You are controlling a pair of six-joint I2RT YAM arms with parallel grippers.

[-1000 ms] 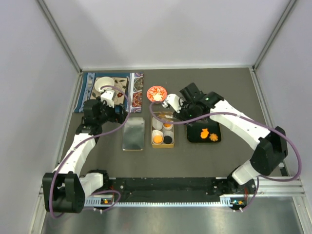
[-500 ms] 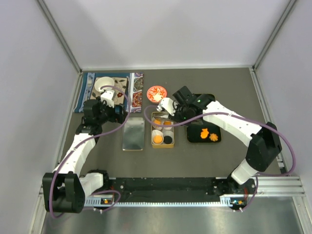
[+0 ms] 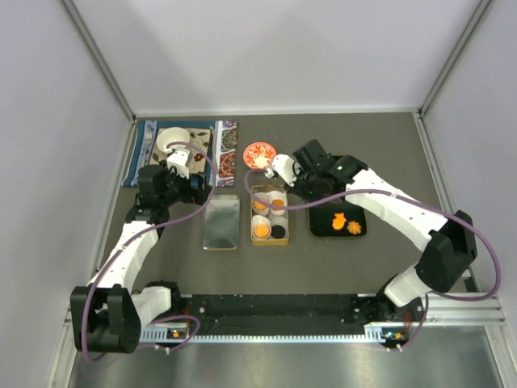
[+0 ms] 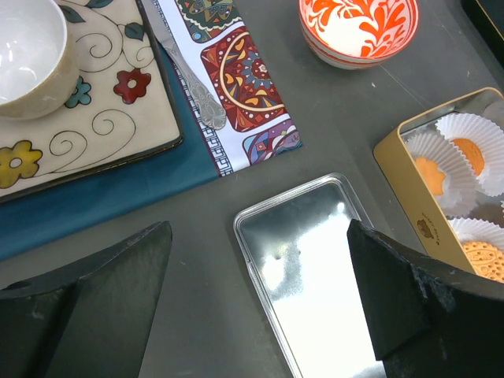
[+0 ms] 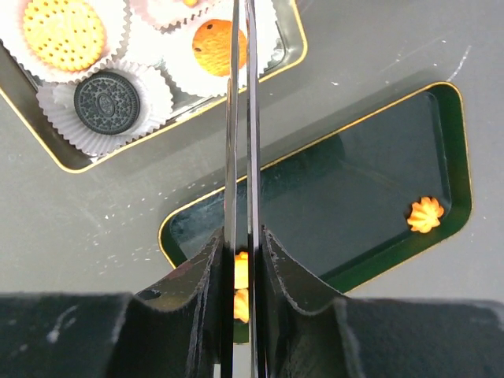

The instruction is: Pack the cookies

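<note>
One dark grey table (image 3: 388,145), boxed in by pale walls (image 3: 283,48), carried everything. From above, a gold tin (image 3: 252,214) sat mid-table with cookies (image 3: 261,230) in paper cups. Its lid (image 3: 220,222) lay just left, a black tray (image 3: 323,226) with two more orange cookies just right, and a red dish (image 3: 259,154) behind it. The left pincer (image 3: 196,187) hung over the lid's far end, and the right pincer (image 3: 275,171) over the tin's far end.

At the left wrist, the left pincer (image 4: 258,228) stood wide and held nothing, above the shiny lid (image 4: 315,283). The tin (image 4: 409,197) lay to its right with cookies (image 4: 471,153) inside.

At the right wrist, the right pincer (image 5: 242,16) was closed to a narrow gap and gripped something small. It hung clear above the tin (image 5: 295,47), where round orange and black cookies (image 5: 106,102) lay. One flower-shaped cookie (image 5: 425,214) lay on the tray (image 5: 354,181).
</note>
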